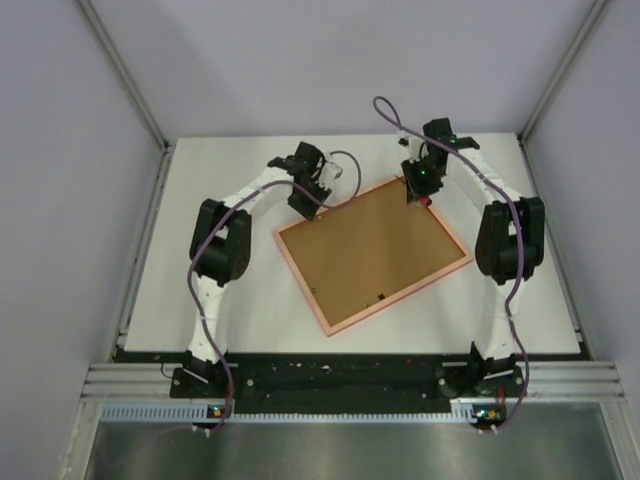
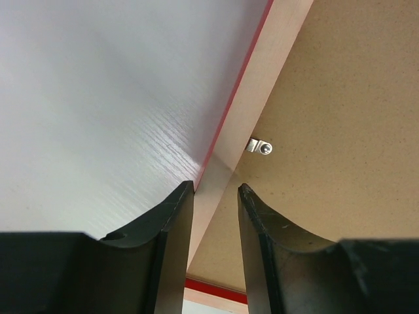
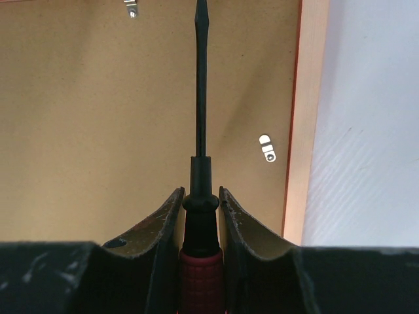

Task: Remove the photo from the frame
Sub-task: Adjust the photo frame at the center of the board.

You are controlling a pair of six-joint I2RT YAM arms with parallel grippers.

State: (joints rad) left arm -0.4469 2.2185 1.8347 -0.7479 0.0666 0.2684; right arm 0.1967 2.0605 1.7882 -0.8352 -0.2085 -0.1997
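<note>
The frame (image 1: pixel 370 255) lies face down on the white table, its brown backing board (image 3: pixel 98 118) up inside a pale rim (image 2: pixel 262 85) with a red outer edge. The photo is hidden beneath the board. At the frame's far left corner my left gripper (image 1: pixel 305 205) points down, its jaws slightly apart on either side of the rim (image 2: pixel 216 188) and holding nothing. At the far corner my right gripper (image 3: pixel 200 191) is shut on a red-handled screwdriver (image 3: pixel 200 98), whose black shaft reaches out over the board.
Small metal clips (image 2: pixel 260 147) (image 3: pixel 268 148) (image 3: pixel 131 9) sit on the board near the rim. White table (image 1: pixel 210 290) surrounds the frame, with grey walls at the back and sides. Both arm bases stand at the near edge.
</note>
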